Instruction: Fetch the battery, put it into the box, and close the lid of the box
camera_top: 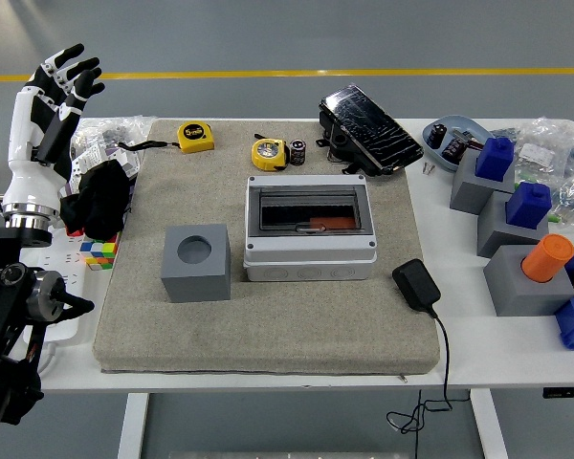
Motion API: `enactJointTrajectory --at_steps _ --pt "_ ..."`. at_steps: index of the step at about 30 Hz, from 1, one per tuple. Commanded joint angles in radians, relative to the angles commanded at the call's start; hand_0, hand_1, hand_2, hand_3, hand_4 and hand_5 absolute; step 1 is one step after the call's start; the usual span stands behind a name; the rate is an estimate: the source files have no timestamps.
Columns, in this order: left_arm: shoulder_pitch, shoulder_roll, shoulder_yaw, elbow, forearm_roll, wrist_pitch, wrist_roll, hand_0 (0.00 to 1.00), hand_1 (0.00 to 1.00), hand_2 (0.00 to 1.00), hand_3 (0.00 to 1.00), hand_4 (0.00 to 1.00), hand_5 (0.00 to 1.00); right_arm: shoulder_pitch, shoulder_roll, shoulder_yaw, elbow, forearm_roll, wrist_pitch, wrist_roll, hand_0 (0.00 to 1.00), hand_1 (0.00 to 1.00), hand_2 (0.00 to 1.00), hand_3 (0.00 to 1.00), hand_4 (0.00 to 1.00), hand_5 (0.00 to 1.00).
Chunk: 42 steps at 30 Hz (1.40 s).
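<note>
Left hand up at the table edge, battery untouched.
My left hand [55, 81] hangs released, fingers spread. Battery [298, 151] stands beside the yellow tape measure [268, 153], behind the box [310, 229], lid down. I judge it small, rigid, slick: pinch its sides.

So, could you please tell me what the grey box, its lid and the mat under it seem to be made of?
The box looks like matte grey moulded plastic, with smooth rounded corners. Its lid seems dark tinted see-through plastic: something orange shows through. The mat looks like coarse felt or foam, dull and fuzzy with soft edges.
</note>
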Motion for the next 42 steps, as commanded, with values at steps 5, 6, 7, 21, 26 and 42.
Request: enactJointTrajectory --at_steps 5,6,7,21,26,42 --pt "0.01 -0.001 -0.019 0.001 -0.007 -0.013 0.006 0.686 0.745 0.724 0.762 0.998 0.562 -0.002 0.001 0.006 0.0 -0.004 0.0 -0.001 0.639 0.647 0.657 0.573 0.97 0.578" --pt "0.011 -0.001 -0.022 0.001 -0.01 -0.016 0.007 0.687 0.744 0.721 0.76 0.998 0.562 -0.003 0.001 0.007 0.0 -0.005 0.0 -0.001 0.636 0.647 0.658 0.573 0.97 0.578" --pt "0.013 -0.001 -0.025 0.002 -0.014 -0.019 0.007 0.687 0.744 0.721 0.76 0.998 0.562 -0.003 0.002 0.008 0.0 -0.006 0.0 -0.001 0.636 0.647 0.658 0.573 0.97 0.578" --pt "0.036 0.001 -0.055 -0.022 -0.017 -0.046 0.022 0.687 0.744 0.72 0.76 0.998 0.565 -0.001 0.0 0.019 0.0 -0.011 -0.001 -0.001 0.639 0.647 0.658 0.573 0.97 0.578" --pt "0.048 0.005 -0.068 -0.045 -0.007 -0.051 0.026 0.686 0.744 0.72 0.76 0.998 0.567 0.004 0.002 0.032 0.0 -0.023 0.0 -0.005 0.639 0.647 0.658 0.573 0.97 0.578" --pt "0.07 0.008 -0.078 -0.094 -0.003 -0.052 0.027 0.682 0.741 0.71 0.754 0.998 0.573 0.013 -0.004 0.03 0.0 -0.027 0.0 -0.007 0.642 0.648 0.658 0.574 0.971 0.578"
